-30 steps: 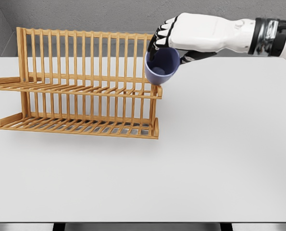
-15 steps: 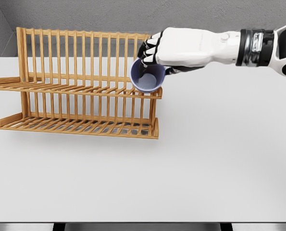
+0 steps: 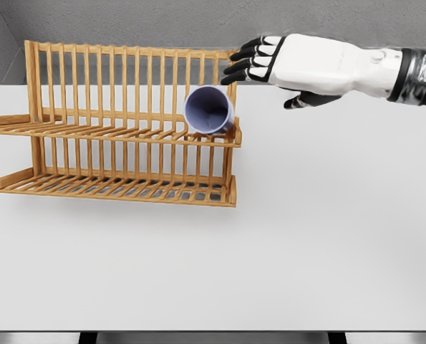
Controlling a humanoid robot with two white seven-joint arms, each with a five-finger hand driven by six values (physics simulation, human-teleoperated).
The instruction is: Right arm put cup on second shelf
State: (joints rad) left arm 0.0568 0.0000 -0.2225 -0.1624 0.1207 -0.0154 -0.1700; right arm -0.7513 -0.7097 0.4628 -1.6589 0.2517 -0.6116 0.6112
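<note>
A blue-purple cup (image 3: 208, 110) lies on its side on the upper shelf of the wooden dish rack (image 3: 119, 136), near the shelf's right end, its mouth facing me. My right hand (image 3: 259, 64) hovers up and to the right of the cup, apart from it, fingers spread and holding nothing. Its white forearm comes in from the right edge. The left arm does not show.
The rack stands at the back left of a white table (image 3: 306, 229). Its lower shelf (image 3: 119, 188) holds nothing. A grey wall runs behind the table. The table's front edge is near the bottom of the picture.
The right hand carried the cup leftward over the upper shelf, let it go, and drew back up and to the right. The cup now rests tipped on its side on the shelf.
</note>
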